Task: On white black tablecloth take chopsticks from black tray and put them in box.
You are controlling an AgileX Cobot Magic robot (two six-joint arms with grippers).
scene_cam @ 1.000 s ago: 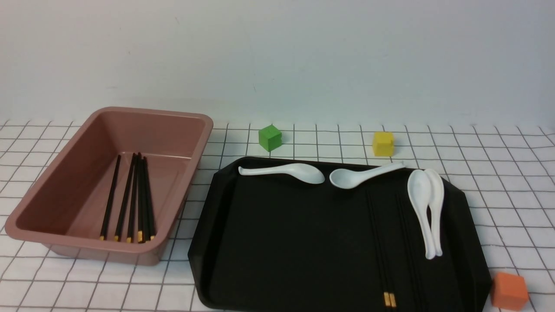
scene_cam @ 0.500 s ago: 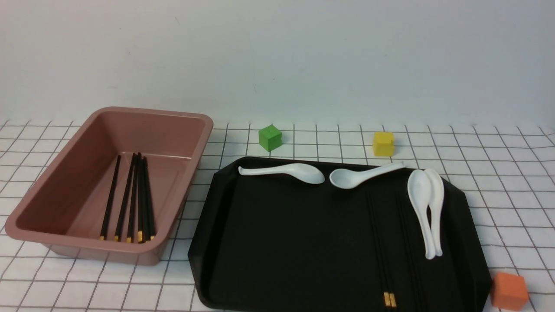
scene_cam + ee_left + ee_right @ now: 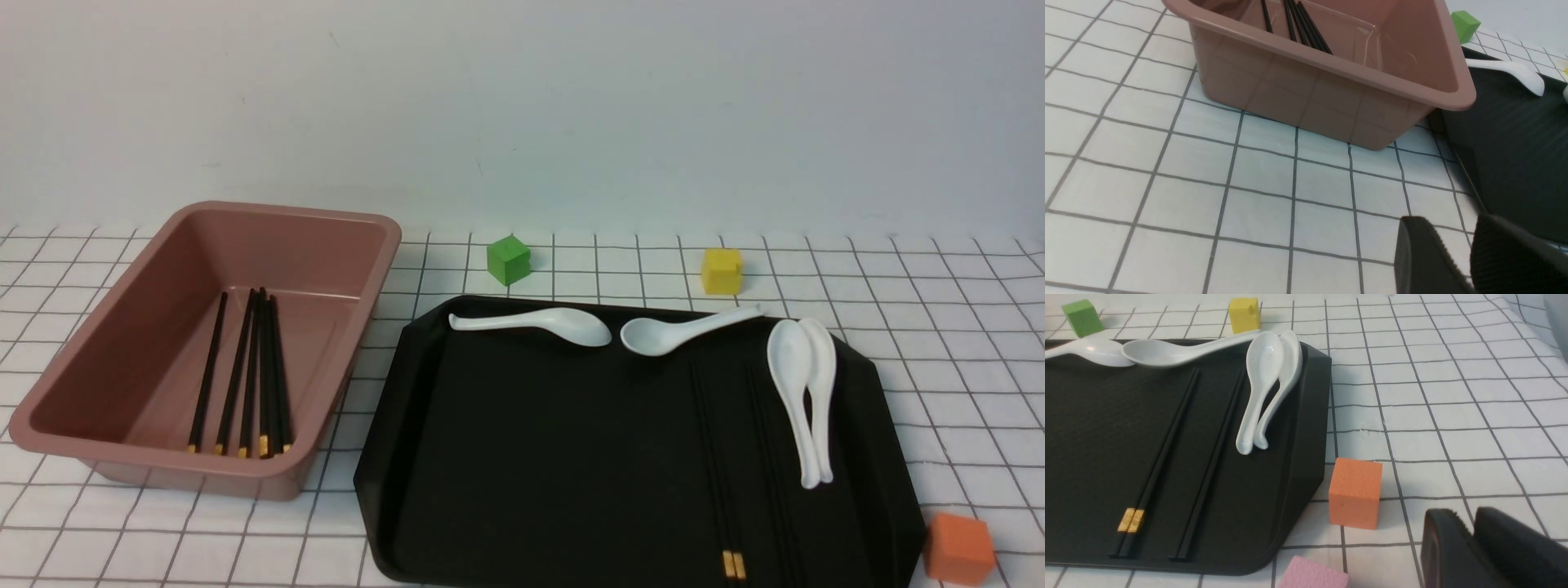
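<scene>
— Right wrist view: where?
— Right gripper (image 3: 1470,539) hovering over tablecloth (image 3: 1453,396), fingers slightly apart, holding nothing. Beyond, orange cube (image 3: 1354,493); further, chopsticks (image 3: 1167,457) lying on black tray (image 3: 1306,428), well apart from gripper.
— And left?
— Left gripper (image 3: 1466,253) hanging low, partly open, empty. Ahead, box (image 3: 1331,94) holding more chopsticks (image 3: 1298,24). Farthest, green cube (image 3: 509,260), yellow cube (image 3: 722,270).

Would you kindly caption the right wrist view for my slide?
Slightly open right gripper beside an orange cube; chopsticks left on black tray.
</scene>
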